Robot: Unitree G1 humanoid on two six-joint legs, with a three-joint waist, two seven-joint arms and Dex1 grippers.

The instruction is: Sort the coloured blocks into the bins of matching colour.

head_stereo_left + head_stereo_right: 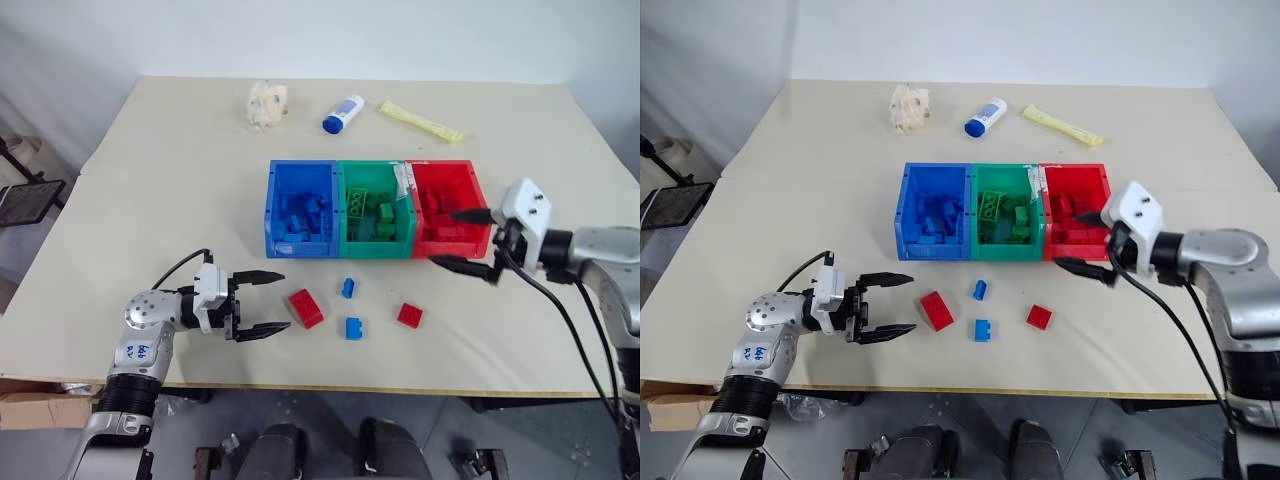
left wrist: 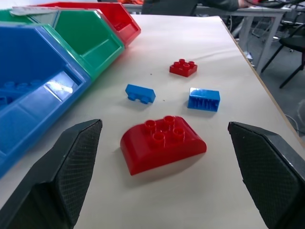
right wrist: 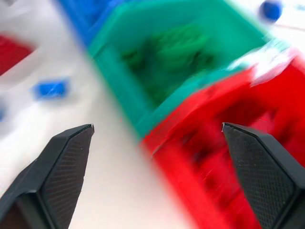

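Red, green and blue bins (image 1: pixel 300 168) hold blocks; four blocks (image 1: pixel 306 308) remain on the tabletop (image 1: pixel 150 200); both grippers (image 1: pixel 262 302) gape empty.

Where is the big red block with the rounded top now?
In the left eye view, the rounded red block lies on the table in front of the blue bin, just right of the open left gripper.

Head overlooks table (image 1: pixel 150 180); wrists close.
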